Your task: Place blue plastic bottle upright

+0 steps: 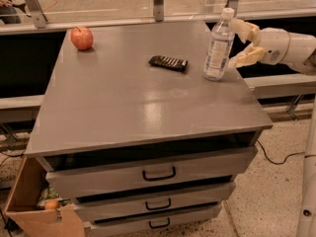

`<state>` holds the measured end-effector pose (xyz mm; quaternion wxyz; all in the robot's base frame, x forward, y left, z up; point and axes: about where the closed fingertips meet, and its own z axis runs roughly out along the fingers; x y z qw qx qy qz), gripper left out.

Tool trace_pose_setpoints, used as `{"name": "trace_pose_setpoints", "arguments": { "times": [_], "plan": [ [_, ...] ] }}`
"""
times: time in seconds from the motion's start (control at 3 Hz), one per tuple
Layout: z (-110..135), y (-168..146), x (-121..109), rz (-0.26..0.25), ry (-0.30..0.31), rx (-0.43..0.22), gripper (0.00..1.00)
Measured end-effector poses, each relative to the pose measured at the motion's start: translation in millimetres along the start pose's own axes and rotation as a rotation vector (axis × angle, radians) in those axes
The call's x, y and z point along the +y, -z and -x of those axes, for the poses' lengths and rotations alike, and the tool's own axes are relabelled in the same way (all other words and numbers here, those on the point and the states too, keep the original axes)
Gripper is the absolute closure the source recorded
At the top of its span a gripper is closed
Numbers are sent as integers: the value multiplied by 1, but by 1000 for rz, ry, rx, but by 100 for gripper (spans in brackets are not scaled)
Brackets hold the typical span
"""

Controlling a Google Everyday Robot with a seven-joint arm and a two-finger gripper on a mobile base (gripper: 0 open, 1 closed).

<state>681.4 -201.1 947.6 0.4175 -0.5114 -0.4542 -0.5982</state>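
Note:
The blue plastic bottle stands upright near the right edge of the grey cabinet top. It is clear and pale with a white cap and a white label. My gripper is just to the right of the bottle, at mid-bottle height. Its cream fingers are spread open, one high and one low, and they are off the bottle. The white arm reaches in from the right edge of the view.
A red apple sits at the back left corner of the top. A dark snack bar lies left of the bottle. Three drawers face me below. An open cardboard box stands at the lower left. A glass rail runs behind.

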Motion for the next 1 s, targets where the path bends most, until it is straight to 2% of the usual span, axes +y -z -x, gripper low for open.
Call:
{"name": "trace_pose_setpoints", "arguments": {
  "times": [0.33, 0.67, 1.0],
  "plan": [
    [-42, 19, -12, 24, 84, -41, 0],
    [-104, 47, -30, 116, 185, -70, 0],
    [-109, 49, -33, 125, 164, -69, 0]
  ]
}}
